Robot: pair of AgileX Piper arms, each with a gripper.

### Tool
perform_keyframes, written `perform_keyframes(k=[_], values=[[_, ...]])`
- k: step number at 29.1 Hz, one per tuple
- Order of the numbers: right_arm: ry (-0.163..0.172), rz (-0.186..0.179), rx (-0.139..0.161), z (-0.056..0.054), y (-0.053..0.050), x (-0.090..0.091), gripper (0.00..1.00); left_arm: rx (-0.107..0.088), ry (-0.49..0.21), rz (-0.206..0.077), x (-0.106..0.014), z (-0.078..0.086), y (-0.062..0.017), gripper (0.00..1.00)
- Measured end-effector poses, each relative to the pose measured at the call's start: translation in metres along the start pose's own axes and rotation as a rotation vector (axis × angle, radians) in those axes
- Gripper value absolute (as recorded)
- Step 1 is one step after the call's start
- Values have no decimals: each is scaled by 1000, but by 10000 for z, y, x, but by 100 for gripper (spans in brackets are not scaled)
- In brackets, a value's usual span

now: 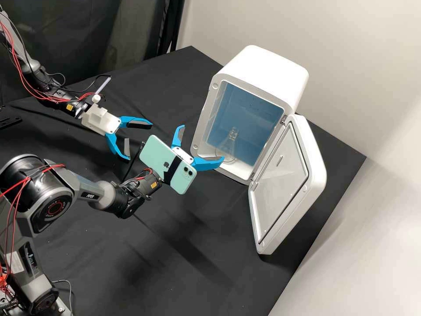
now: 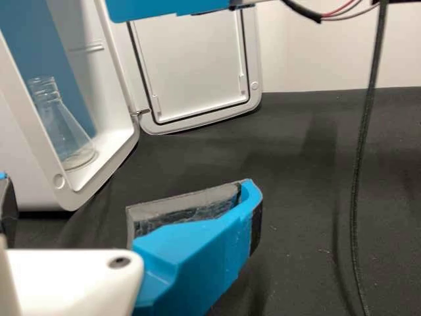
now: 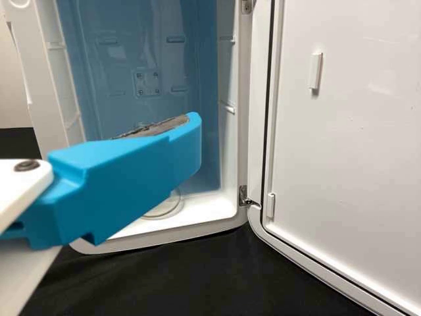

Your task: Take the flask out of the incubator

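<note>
Glass: the clear conical flask (image 1: 232, 141) stands upright on the floor of the incubator (image 1: 263, 72), set back from the front lip in the blue-lined chamber.
Mouth: the incubator's front is wide open towards my arms, with a white rim all round.
Door: the door (image 1: 287, 175) is swung right out on the incubator's hinge side and stands off the mouth.
Right gripper: my right gripper (image 1: 200, 144) sits just in front of the incubator's mouth, fingers spread wide with nothing between them. One blue tip is at the front lip. The flask is farther in, apart from both fingers.
Left gripper: my left gripper (image 1: 138, 139) is farther out from the incubator, on the side away from the door. Its fingers are also parted and hold nothing, well apart from the flask.
Edges: the black bench (image 1: 175, 250) runs out in front of the incubator, and its edge passes just beyond the door. A pale wall stands behind the incubator.
</note>
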Motion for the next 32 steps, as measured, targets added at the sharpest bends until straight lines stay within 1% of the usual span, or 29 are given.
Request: perform_keyframes(k=[5,12,19,25,28,30,32], values=[[0,0,0,0,0,0,100,-5,25,3,-18,-81,6,100],[0,0,0,0,0,0,100,-6,54,23,-19,-184,62,100],[1,1,0,-1,1,0,100,-6,54,23,-19,-184,62,100],[1,1,0,-1,1,0,100,2,27,25,-6,-91,79,100],[1,4,24,10,16,-1,100,5,11,32,-5,-38,102,100],[3,14,31,32,27,4,100,8,8,33,-9,-21,118,100],[8,25,31,76,10,1,100,8,8,33,-9,-21,116,100]])
